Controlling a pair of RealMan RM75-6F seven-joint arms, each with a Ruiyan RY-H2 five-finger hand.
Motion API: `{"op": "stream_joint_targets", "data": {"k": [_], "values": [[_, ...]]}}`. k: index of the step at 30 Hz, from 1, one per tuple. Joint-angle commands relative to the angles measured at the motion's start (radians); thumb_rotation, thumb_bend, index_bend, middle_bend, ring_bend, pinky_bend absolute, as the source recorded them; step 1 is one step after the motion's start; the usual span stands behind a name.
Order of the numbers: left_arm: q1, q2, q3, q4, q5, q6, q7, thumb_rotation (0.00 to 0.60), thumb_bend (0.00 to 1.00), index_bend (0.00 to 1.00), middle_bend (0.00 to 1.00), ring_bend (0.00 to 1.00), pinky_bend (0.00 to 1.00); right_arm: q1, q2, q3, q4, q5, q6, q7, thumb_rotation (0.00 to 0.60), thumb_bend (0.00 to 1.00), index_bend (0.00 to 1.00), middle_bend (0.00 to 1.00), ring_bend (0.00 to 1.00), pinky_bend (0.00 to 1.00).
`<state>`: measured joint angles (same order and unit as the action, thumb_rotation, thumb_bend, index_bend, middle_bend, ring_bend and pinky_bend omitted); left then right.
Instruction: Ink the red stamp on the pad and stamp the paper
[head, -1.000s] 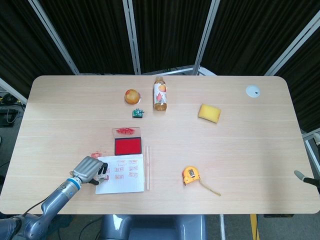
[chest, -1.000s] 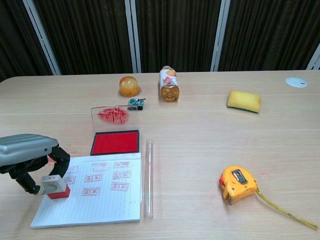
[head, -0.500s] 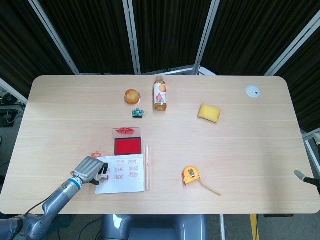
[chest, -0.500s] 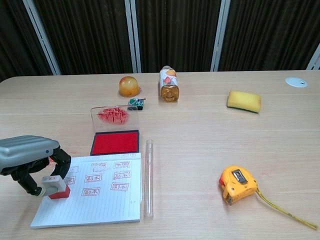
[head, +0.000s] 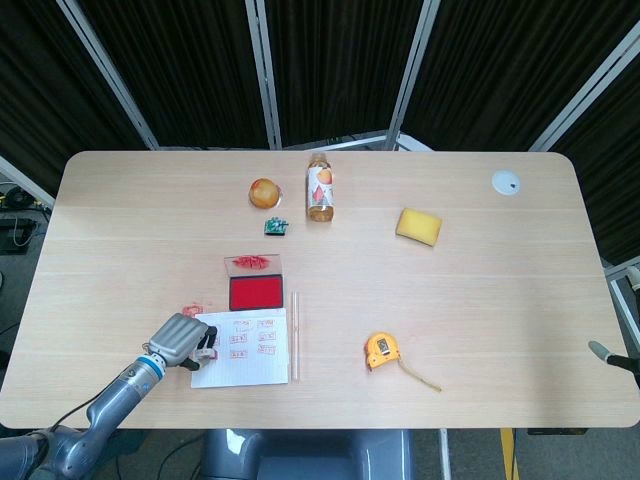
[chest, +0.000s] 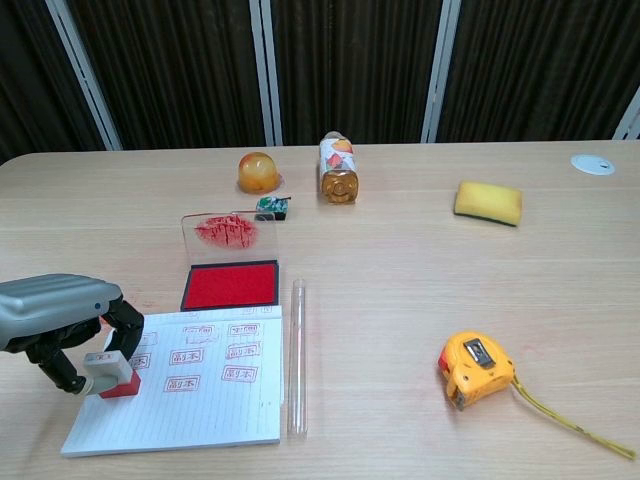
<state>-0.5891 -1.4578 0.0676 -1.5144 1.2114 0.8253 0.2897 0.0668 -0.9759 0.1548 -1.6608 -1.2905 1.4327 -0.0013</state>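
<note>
gripping the red stamp (chest: 112, 372), left hand (chest: 62, 315) fingers (chest: 128, 322) press it onto paper (chest: 190, 395) printed 副本.

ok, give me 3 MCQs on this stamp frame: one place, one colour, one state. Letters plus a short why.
1. Where is the red ink pad?
A. beside the yellow sponge
B. just beyond the lined paper sheet
C. under the yellow tape measure

2. What colour is the sponge?
A. blue
B. yellow
C. white

3. What is the left hand doing?
A. holding the red stamp block on the paper
B. lying flat on the table
C. gripping the juice bottle

Key: 1 B, the pad sits at the sheet's far edge. 2 B, plainly yellow. 3 A, the fingers wrap the stamp at the sheet's left edge.
</note>
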Motion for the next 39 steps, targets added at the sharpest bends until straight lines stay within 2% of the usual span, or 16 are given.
{"op": "stream_joint_targets", "data": {"k": [1, 13, 20, 26, 31, 39], "values": [[0.000, -0.001, -0.001, -0.001, 0.000, 0.000, -0.002, 0.600, 0.43, 0.59, 0.57, 0.84, 0.86, 0.000, 0.000, 0.000, 0.000, 0.000, 0.000, 0.000, 0.600, 0.00, 0.00, 0.00, 0.00, 0.00], [-0.003, 0.030, -0.022, -0.039, 0.005, 0.011, -0.031, 0.600, 0.43, 0.59, 0.57, 0.84, 0.86, 0.001, -0.002, -0.002, -0.001, -0.002, -0.002, -0.003, 0.600, 0.00, 0.00, 0.00, 0.00, 0.00], [-0.004, 0.123, -0.053, -0.145, 0.039, 0.036, -0.102, 0.600, 0.43, 0.59, 0.57, 0.84, 0.86, 0.000, -0.003, -0.005, -0.006, -0.011, 0.004, -0.011, 0.600, 0.00, 0.00, 0.00, 0.00, 0.00], [-0.005, 0.185, -0.082, -0.175, 0.045, 0.057, -0.151, 0.600, 0.43, 0.59, 0.57, 0.84, 0.85, -0.003, 0.000, -0.007, -0.011, -0.015, 0.009, -0.010, 0.600, 0.00, 0.00, 0.00, 0.00, 0.00], [-0.007, 0.192, -0.107, -0.121, -0.005, 0.040, -0.200, 0.600, 0.43, 0.58, 0.57, 0.84, 0.85, -0.004, 0.000, -0.009, -0.014, -0.019, 0.010, -0.009, 0.600, 0.00, 0.00, 0.00, 0.00, 0.00], [-0.023, 0.132, -0.125, 0.061, -0.096, -0.039, -0.251, 0.600, 0.43, 0.59, 0.57, 0.84, 0.85, -0.003, -0.002, -0.010, -0.012, -0.017, 0.008, -0.017, 0.600, 0.00, 0.00, 0.00, 0.00, 0.00]]}}
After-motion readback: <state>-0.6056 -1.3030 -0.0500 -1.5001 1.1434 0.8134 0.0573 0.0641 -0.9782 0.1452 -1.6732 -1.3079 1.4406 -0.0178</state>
